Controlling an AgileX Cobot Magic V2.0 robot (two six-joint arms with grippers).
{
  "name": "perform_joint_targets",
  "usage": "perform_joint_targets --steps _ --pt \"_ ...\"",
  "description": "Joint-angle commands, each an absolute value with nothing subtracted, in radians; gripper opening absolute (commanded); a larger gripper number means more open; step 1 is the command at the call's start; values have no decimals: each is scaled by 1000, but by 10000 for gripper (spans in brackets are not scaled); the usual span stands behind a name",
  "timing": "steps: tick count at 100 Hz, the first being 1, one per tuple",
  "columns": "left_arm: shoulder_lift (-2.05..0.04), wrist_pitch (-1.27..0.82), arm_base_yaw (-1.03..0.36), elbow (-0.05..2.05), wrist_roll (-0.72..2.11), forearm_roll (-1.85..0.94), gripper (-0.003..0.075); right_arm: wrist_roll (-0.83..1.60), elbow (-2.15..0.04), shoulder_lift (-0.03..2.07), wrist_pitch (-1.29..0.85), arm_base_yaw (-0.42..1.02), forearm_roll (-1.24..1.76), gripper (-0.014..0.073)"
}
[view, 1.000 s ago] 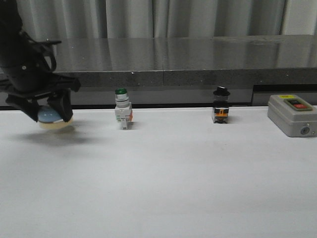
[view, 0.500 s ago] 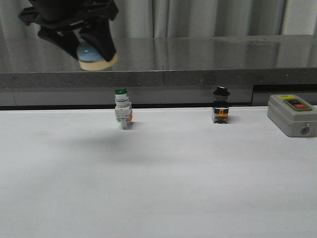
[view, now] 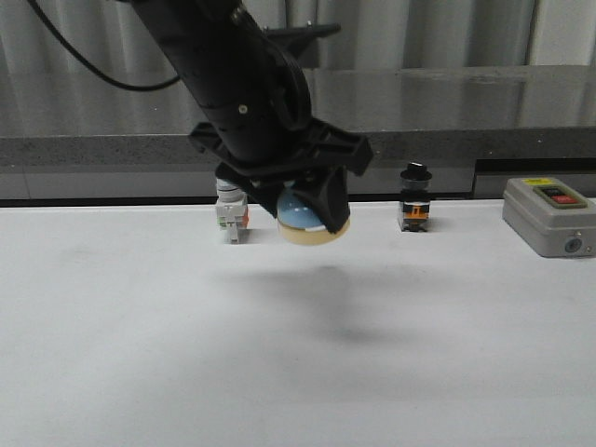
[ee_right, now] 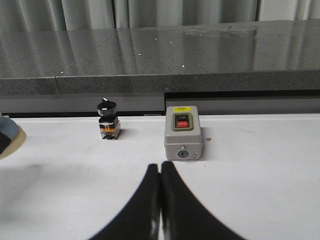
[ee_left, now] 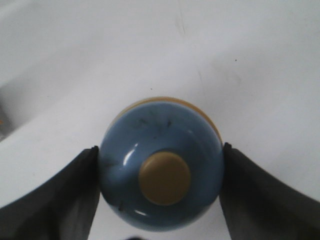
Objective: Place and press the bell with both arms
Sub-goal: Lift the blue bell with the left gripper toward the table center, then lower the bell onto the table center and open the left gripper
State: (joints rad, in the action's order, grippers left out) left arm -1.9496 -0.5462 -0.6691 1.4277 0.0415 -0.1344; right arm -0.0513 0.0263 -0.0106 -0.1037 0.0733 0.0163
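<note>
While aloft, bell (ee_left: pixel 161 165) sits between fingers (ee_left: pixel 60 200) (left).

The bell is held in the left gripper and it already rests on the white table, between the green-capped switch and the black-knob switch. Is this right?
Not quite. The bell is held in the left gripper, but it hangs above the table, not on it: the front view shows its shadow on the surface below. It does sit between the green-capped switch and the black-knob switch.

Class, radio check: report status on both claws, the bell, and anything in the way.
Left claw shut on bell, held above the table. Right claw shut, holding nothing. Green-capped switch and black selector switch flank the bell.
</note>
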Motion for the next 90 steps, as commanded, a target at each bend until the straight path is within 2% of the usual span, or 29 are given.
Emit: perform_joint_targets --steps 1,69,78,90 --pt "-1924 -480 -682 1455 41 -147 207 -48 11 -26 -19 65 8 -60" --pt "-1999 -461 -682 1455 41 -155 216 -48 11 -26 -19 65 8 -60" --pt "-1999 -461 -682 1455 41 -155 258 -48 11 -26 -19 65 8 -60" --pt "-1999 -461 -682 1455 45 -154 368 -48 11 -26 -19 65 8 -60"
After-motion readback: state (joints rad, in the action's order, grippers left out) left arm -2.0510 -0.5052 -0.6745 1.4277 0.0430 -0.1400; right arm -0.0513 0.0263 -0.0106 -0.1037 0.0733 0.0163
